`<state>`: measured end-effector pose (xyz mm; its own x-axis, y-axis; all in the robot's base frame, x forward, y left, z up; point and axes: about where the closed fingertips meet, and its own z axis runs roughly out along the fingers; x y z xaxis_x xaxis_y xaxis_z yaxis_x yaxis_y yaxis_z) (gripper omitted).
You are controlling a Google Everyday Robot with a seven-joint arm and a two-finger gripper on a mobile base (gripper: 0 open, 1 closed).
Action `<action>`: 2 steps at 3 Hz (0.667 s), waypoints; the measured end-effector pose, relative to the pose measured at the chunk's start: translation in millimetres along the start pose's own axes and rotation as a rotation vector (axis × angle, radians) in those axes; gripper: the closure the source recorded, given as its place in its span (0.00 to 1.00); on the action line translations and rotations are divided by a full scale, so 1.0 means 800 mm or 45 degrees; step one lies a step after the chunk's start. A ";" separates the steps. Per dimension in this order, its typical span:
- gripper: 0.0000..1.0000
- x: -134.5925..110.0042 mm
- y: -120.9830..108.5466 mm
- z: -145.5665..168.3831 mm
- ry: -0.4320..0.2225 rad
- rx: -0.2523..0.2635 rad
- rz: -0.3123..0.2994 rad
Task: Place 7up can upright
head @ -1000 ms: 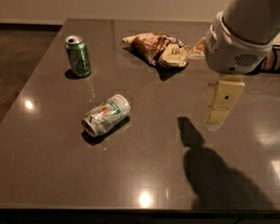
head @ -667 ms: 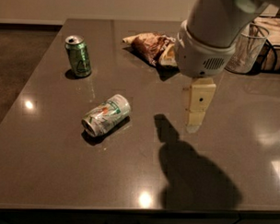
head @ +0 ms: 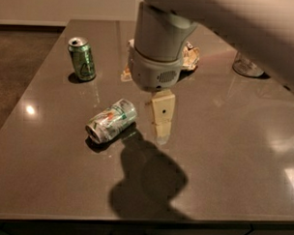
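The 7up can (head: 111, 121), pale silvery-white with a light green band and orange-red marks, lies on its side on the dark table (head: 223, 161), left of centre. Its top end points to the lower left. My gripper (head: 162, 129) hangs from the big white wrist housing (head: 156, 57) just to the right of the can. It is above the table surface, apart from the can and holding nothing. Its shadow falls on the table in front of the can.
A darker green can (head: 82, 58) stands upright at the back left. A crumpled snack bag (head: 190, 55) lies at the back, partly hidden behind my arm. A clear glass container (head: 246, 66) stands at the back right. The table's front edge runs along the bottom.
My arm and gripper have moved left across the table, from the right side to just beside the lying 7up can. The cans have not moved.
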<state>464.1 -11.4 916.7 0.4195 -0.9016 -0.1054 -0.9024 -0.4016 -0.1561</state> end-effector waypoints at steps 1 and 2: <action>0.00 -0.042 -0.017 0.025 -0.002 -0.035 -0.122; 0.00 -0.074 -0.030 0.047 -0.002 -0.065 -0.213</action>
<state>464.7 57.3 890.0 0.5643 -0.8213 -0.0838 -0.8238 -0.5536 -0.1218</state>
